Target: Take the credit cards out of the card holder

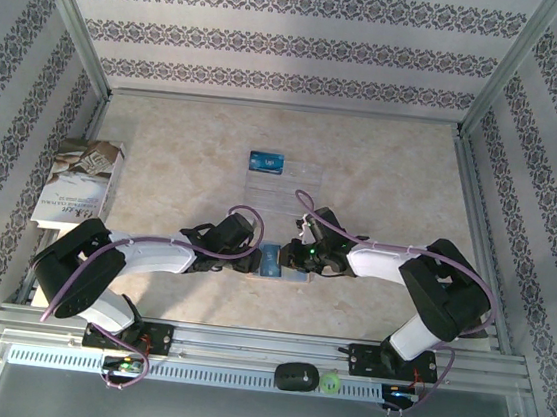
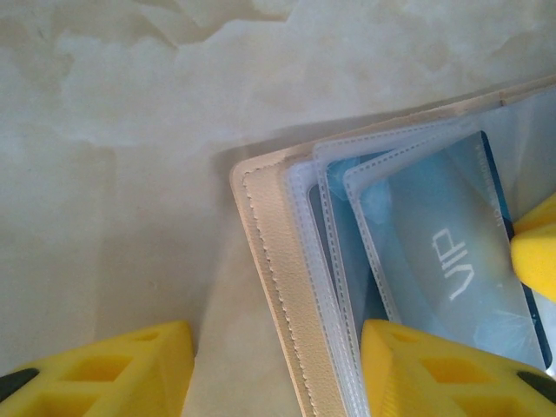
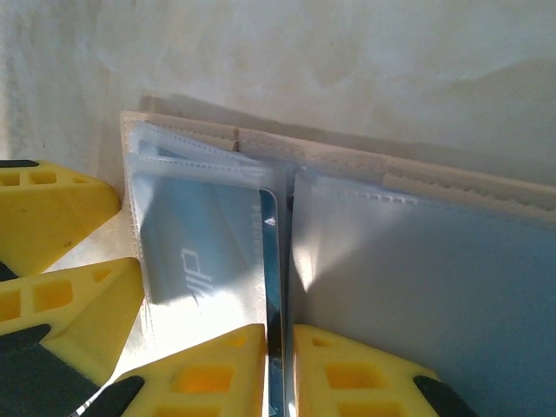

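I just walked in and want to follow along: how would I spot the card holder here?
On the pale marbled table, look toward the near edge where the left gripper and right gripper meet. The card holder lies open between them: a small tan wallet with clear sleeves over blue, unlike the clear tray behind it or the book at far left.
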